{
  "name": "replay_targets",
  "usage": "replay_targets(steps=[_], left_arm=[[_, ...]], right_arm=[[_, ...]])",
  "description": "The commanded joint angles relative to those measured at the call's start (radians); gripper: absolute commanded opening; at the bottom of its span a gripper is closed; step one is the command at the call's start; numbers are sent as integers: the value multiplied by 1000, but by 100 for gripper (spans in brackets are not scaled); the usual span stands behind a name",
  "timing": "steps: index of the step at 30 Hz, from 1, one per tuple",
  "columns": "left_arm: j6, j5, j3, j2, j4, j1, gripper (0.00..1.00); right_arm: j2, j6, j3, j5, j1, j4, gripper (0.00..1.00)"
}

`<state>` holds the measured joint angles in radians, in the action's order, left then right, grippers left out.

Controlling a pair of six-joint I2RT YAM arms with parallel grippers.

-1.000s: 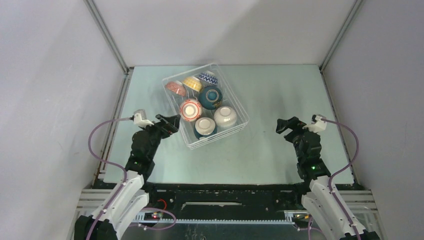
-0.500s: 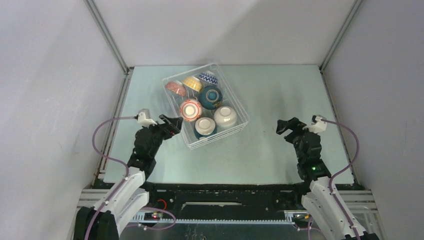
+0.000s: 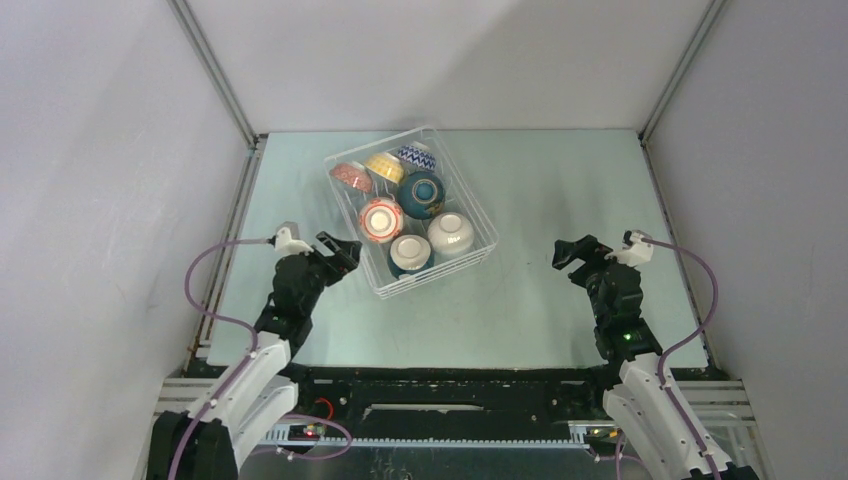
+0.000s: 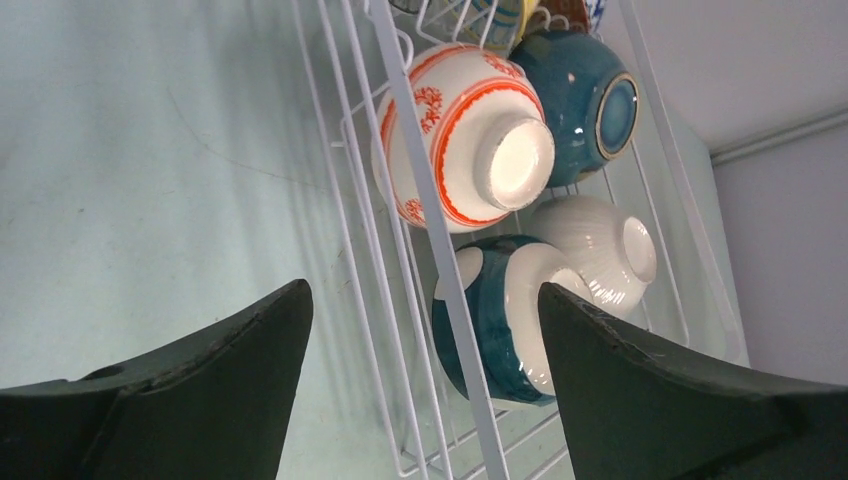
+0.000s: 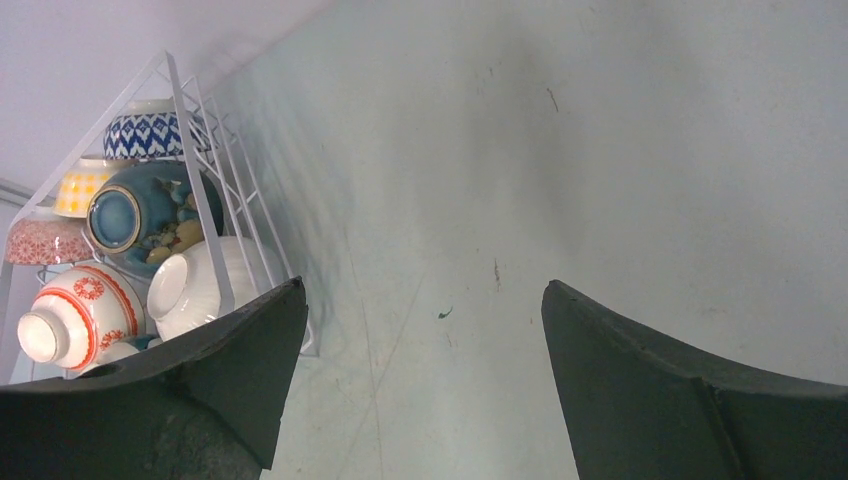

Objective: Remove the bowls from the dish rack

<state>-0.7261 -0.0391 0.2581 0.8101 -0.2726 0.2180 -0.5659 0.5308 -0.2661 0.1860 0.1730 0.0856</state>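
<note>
The white wire dish rack [image 3: 470, 192] stands at the back centre of the table with several bowls upside down in it: red-patterned [image 3: 351, 177], yellow [image 3: 384, 167], blue-white zigzag [image 3: 416, 156], dark teal [image 3: 422, 194], red-banded white [image 3: 381, 220], teal-and-white [image 3: 410, 255] and plain white [image 3: 451, 234]. My left gripper [image 3: 340, 250] is open just outside the rack's near-left wall. In the left wrist view its jaws [image 4: 422, 290] frame the rack's rim bar [image 4: 423, 200] and the teal-and-white bowl [image 4: 500, 320], touching neither. My right gripper [image 3: 572, 250] hangs open over bare table, right of the rack.
The pale green table [image 3: 560, 180] is closed in by grey walls on three sides. A metal rail [image 3: 228, 250] runs along its left edge. In the right wrist view the rack [image 5: 202, 180] lies off to the left of my open jaws [image 5: 422, 285].
My left arm has come down slightly and turned a little, staying beside the rack. The right arm and the bowls have not moved.
</note>
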Motion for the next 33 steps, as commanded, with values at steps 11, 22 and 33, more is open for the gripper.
replay_targets(steps=[11, 22, 33], left_arm=[[-82, -125, 305, -146, 315, 1, 91], [-208, -67, 487, 110, 200, 1, 91], [-434, -1, 823, 554, 203, 4, 95]], right_arm=[[-11, 4, 5, -37, 6, 40, 94], [-25, 3, 8, -49, 6, 51, 93], [-49, -1, 8, -48, 10, 71, 93]])
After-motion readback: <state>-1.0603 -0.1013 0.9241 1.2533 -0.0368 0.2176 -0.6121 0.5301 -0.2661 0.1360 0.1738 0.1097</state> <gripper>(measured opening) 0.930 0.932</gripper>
